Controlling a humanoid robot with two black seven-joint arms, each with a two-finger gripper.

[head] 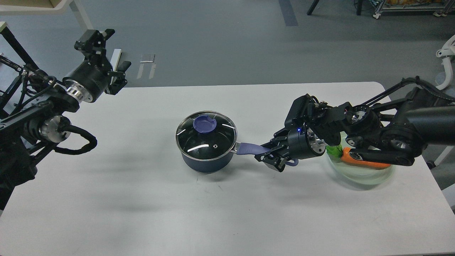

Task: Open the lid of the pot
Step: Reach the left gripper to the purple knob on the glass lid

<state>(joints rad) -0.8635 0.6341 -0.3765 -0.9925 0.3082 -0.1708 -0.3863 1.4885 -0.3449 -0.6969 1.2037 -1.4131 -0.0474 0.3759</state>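
Right end effector [267,153] reaches in from 3 o'clock, clenched on the pot [206,156] handle; left end effector [119,76] is raised at 10 o'clock, released, above the white surface [142,213].

The small dark navy saucepan [205,164] stands upright near the middle of the white desk [142,199], its round body seen from above and slightly to the side. Its long periwinkle-blue handle [250,148] juts out level to the right, the far end hidden so the end hole shows only in part. The round clear glass lid with a steel rim [206,136] sits flat and closed on the saucepan's mouth, covering it fully, with the black inside showing through the glass. A flat periwinkle-blue knob [205,124] rises from the lid, and a small vent hole [214,145] lies nearer the front edge. Light streaks glint on the glass.
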